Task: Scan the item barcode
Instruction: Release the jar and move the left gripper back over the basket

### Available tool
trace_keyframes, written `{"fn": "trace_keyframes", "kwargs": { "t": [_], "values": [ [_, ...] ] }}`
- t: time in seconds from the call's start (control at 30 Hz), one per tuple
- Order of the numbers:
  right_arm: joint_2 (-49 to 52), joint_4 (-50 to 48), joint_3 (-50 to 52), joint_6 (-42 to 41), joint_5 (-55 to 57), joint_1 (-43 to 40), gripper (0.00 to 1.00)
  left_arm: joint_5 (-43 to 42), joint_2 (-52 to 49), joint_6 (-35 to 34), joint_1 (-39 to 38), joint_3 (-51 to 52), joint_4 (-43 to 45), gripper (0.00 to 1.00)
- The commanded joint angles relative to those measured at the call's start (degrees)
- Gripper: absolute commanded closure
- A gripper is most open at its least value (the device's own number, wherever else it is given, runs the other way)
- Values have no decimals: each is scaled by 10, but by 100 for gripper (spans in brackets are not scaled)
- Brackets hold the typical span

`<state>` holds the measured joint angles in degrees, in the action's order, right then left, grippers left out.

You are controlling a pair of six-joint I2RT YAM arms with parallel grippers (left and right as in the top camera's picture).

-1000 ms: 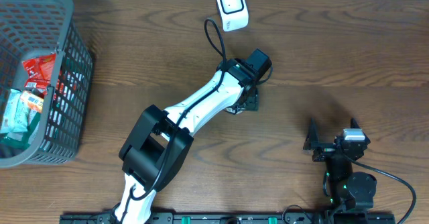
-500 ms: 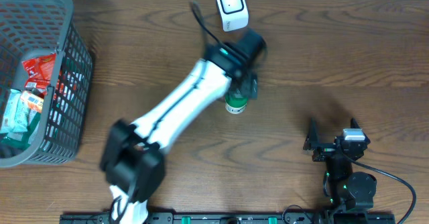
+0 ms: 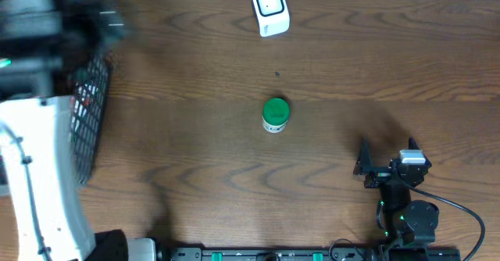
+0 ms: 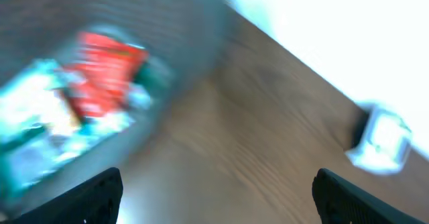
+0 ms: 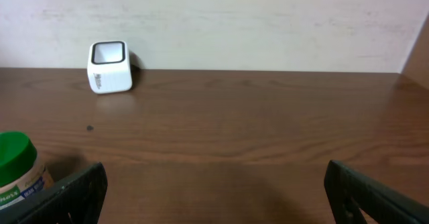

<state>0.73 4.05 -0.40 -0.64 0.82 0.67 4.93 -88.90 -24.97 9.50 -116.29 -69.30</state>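
Standing upright mid-table, the green-lidded jar (image 3: 275,114) shows whole only overhead, well apart from the white scanner (image 3: 269,9). Only the blurred left wrist view shows the left gripper (image 4: 218,187) spread empty, facing the basket (image 3: 95,136); the right gripper (image 5: 214,177) gapes empty too.

The white-shelled left arm (image 3: 43,183), blurred, has black joint housings and a thin black cable (image 3: 23,175) along its link. Behind its 2 black plastic fingers (image 5: 74,190), the compact black right arm (image 3: 402,206) shows green indicator lights (image 3: 401,218) and a looping black wire (image 3: 461,210).
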Motion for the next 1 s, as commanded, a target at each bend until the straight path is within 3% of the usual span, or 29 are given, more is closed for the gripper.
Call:
{"fn": "trace_keyframes", "kwargs": {
  "t": [0.0, 0.17, 0.33, 0.97],
  "values": [
    [-1, 2, 1, -6, -3, 1, 1, 7, -5, 12, 104, 0, -10, 9],
    [-1, 2, 1, -6, -3, 1, 1, 7, -28, 11, 202, 26, -12, 5],
    [-1, 2, 1, -6, -3, 1, 1, 7, -69, 11, 249, 50, -11, 5],
    [-1, 2, 1, -6, -3, 1, 1, 8, -276, 14, 260, 53, 7, 11]
  ]
}}
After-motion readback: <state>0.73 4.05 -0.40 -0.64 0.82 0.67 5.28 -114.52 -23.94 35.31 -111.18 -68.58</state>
